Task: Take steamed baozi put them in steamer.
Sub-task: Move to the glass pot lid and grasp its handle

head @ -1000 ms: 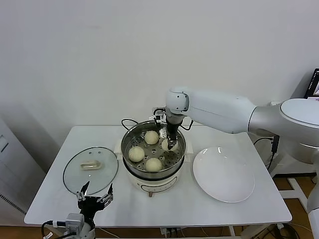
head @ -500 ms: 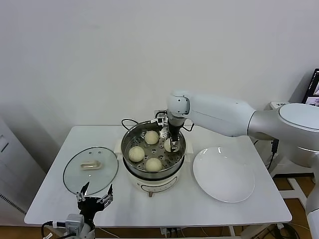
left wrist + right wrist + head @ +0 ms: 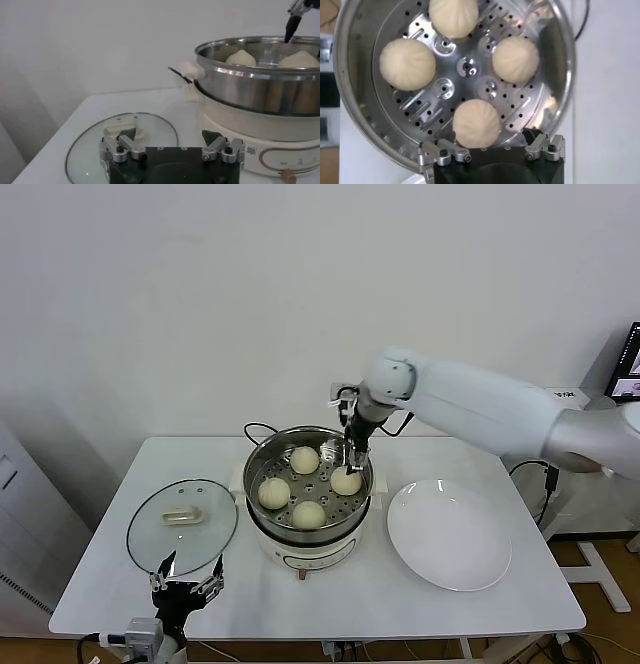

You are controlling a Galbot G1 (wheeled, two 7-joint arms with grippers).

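Left gripper (image 3: 187,582): parked low at the table's front edge, well left of the steamer, fingers spread, holding nothing.
Lid (image 3: 182,526): flat on the table, just left of the steamer, out of the way.
Steamer (image 3: 262,456): landmark, mid-table, open.
Baozi (image 3: 304,460): four inside the steamer, apart from one another on the perforated floor; one toward the back, one left (image 3: 274,493), one front (image 3: 308,514), one right (image 3: 346,482).
Right gripper (image 3: 356,452): above the steamer's right rim, over the right baozi, fingers spread wide, nothing between them.
Step in hand: release looks done; clear the pot.
How to do well: lift straight up before swinging away from the steamer; keep fingertips off the rim and off the right baozi.
Plate (image 3: 449,535): right of the steamer, bare; probably nothing left to fetch.
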